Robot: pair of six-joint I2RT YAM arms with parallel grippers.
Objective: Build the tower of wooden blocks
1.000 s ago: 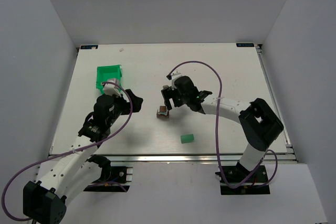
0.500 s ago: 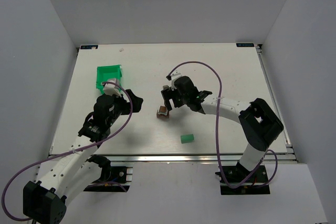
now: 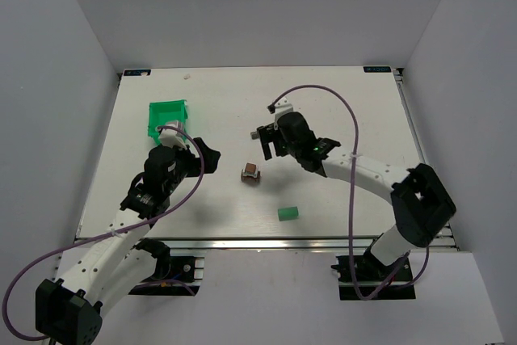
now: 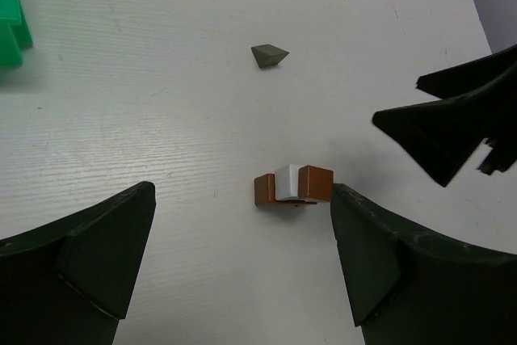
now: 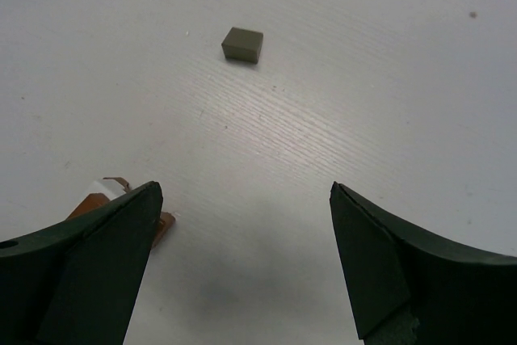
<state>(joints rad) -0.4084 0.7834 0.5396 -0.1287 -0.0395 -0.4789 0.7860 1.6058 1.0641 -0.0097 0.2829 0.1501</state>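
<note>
The wood block tower (image 3: 250, 172) is a low stack in the middle of the table: brown blocks with a whitish block between them. In the left wrist view it (image 4: 292, 184) lies just ahead of my open, empty left gripper (image 4: 242, 264), close to the right finger. My left gripper (image 3: 208, 155) is to the tower's left. My right gripper (image 3: 269, 146) is open and empty, behind and to the right of the tower and apart from it. In the right wrist view (image 5: 242, 264) the brown base (image 5: 102, 199) peeks out beside the left finger.
A green block (image 3: 287, 212) lies near the front. A small grey-olive block (image 3: 255, 132) (image 5: 242, 44) lies just ahead of the right gripper and also shows in the left wrist view (image 4: 269, 55). A green plastic bin (image 3: 168, 116) (image 4: 11, 14) stands at the back left.
My right gripper has drawn back from the tower, up and to the right, with its arm swung rightward. The tower stays put. The left arm has not moved.
</note>
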